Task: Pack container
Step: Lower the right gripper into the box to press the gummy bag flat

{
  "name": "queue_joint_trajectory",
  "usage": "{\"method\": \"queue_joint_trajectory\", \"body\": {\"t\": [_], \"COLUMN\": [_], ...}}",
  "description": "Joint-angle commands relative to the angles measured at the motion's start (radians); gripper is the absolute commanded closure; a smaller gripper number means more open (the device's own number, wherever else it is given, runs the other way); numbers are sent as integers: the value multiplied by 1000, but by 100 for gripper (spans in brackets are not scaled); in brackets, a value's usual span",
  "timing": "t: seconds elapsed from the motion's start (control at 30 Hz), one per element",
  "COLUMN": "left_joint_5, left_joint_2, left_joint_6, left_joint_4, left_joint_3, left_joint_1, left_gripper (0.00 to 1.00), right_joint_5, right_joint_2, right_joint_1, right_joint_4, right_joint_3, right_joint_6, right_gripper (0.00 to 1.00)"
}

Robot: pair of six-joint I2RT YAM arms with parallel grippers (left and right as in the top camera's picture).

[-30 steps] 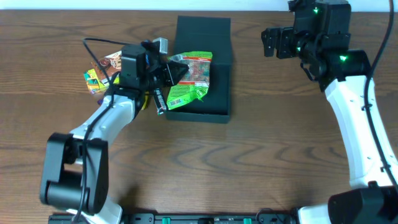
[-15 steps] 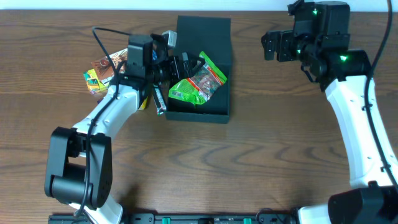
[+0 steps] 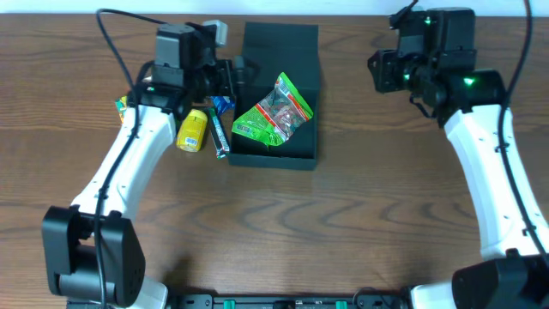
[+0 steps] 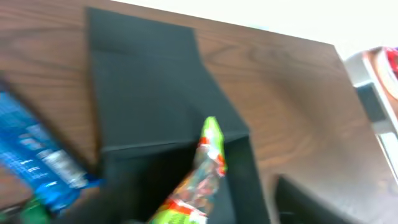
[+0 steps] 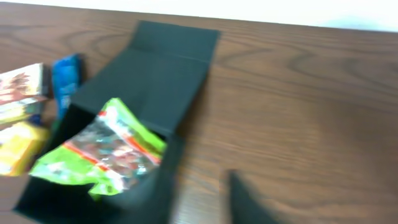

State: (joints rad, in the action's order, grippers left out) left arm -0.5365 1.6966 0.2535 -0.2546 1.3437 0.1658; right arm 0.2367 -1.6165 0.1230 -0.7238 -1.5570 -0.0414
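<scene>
My left gripper [image 3: 240,71] sits just beside the container's [image 3: 281,43] left edge, and my right gripper [image 3: 382,71] is well off to its right. The left one is open, but I cannot tell if the right one is apart or together.

Wooden table [image 3: 343,215] carries the container [image 3: 280,43] (lid open), yellow packet [image 3: 192,130] nearby.

Container [image 4: 149,112] blurred, cut off below
</scene>
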Motion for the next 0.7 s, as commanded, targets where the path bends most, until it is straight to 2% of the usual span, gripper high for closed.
{"method": "queue_joint_trajectory", "body": {"t": [0.0,0.27,0.37,0.43,0.67], "left_joint_5": [54,41,38,39,39], "left_joint_2": [-10,-10,-10,-10,-10], "left_joint_6": [-37,-51,-79,-92,-120], "left_joint_4": [-40,-135,-175,-190,-194], "left_joint_3": [19,19,19,19,19], "left_joint_1": [-64,-185,-193,-193,-193], "left_gripper": [93,94,95,95,94], "right_joint_5": [129,158,58,59,59], "right_joint_2": [-45,-241,-338,-384,-487], "right_joint_1": [66,248,293,305,346], "right_joint_4": [35,183,237,262,387], "right_joint_3": [32,36,36,36,36], "right_joint_6": [-3,-24,-134,-166,-171], "right_gripper": [99,99,99,99,99]}}
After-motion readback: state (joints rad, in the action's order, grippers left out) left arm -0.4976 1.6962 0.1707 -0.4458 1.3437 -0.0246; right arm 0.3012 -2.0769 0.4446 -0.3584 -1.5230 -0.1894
